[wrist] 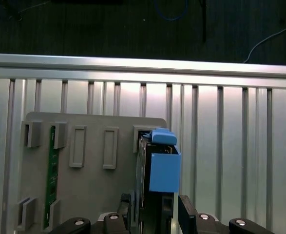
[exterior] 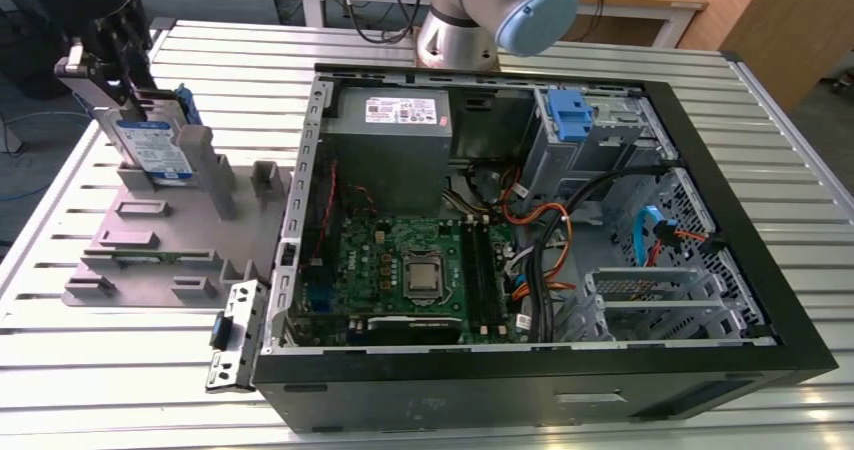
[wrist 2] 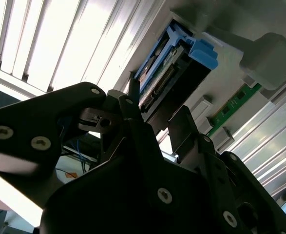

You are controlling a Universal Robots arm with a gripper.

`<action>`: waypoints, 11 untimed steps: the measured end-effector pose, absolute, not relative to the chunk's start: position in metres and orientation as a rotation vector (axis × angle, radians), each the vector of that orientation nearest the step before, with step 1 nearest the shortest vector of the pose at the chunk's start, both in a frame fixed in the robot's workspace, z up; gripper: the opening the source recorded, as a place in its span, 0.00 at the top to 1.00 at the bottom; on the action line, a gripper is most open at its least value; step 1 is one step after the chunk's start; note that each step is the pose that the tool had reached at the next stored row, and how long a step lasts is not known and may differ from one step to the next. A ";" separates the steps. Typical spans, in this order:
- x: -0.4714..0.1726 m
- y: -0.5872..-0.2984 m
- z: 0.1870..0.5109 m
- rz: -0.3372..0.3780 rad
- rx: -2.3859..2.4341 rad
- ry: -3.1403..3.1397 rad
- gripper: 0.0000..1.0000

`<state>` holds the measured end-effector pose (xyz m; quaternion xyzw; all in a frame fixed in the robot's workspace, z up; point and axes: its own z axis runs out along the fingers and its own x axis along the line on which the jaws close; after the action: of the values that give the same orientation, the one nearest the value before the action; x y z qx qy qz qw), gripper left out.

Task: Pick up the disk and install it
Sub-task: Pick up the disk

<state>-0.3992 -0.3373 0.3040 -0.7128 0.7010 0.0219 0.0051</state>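
A big silver worktop (exterior: 107, 370) made of long metal slats fills most of the exterior view, and brown wooden furniture (exterior: 767, 20) stands behind it in the upper right. The grey robot arm (exterior: 494, 10) rises at the top middle. A large black computer case (exterior: 467, 400) lies open in the middle and right. Inside it are a grey box with a white sticker (exterior: 394, 130) near the top, a green board (exterior: 400, 260) lower down, orange and black cables (exterior: 547, 220) beside the board, and a blue latch (exterior: 570, 115) on the metal bay in the upper right. A flat grey holder (exterior: 147, 240) with many slots lies on the worktop at the left, just beside the case. The disk (exterior: 154, 145) stands on its edge in this holder, in the upper left of the exterior view. It is thin and silver, with a blue and white label and a blue plastic frame, which both wrist views show (wrist: 163, 170) (wrist 2: 167, 83). The gripper (exterior: 120, 95) sits over the top of the disk. In the first wrist view its dark fingers (wrist: 186, 212) are spread, one on each side of the disk, with a thin gap beside one.
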 end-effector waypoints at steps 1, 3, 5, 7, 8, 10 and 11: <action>-0.399 -0.337 0.304 0.069 -2.232 2.195 0.49; -0.399 -0.337 0.304 0.069 -2.232 2.195 0.49; -0.399 -0.337 0.304 0.069 -2.232 2.195 0.49; -0.399 -0.337 0.304 0.069 -2.232 2.195 0.49; -0.399 -0.337 0.304 0.069 -2.232 2.195 0.49; -0.399 -0.337 0.304 0.069 -2.232 2.195 0.51; -0.399 -0.337 0.304 0.069 -2.233 2.195 0.58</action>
<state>-0.3993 -0.3373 0.3040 -0.7129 0.7009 0.0219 0.0050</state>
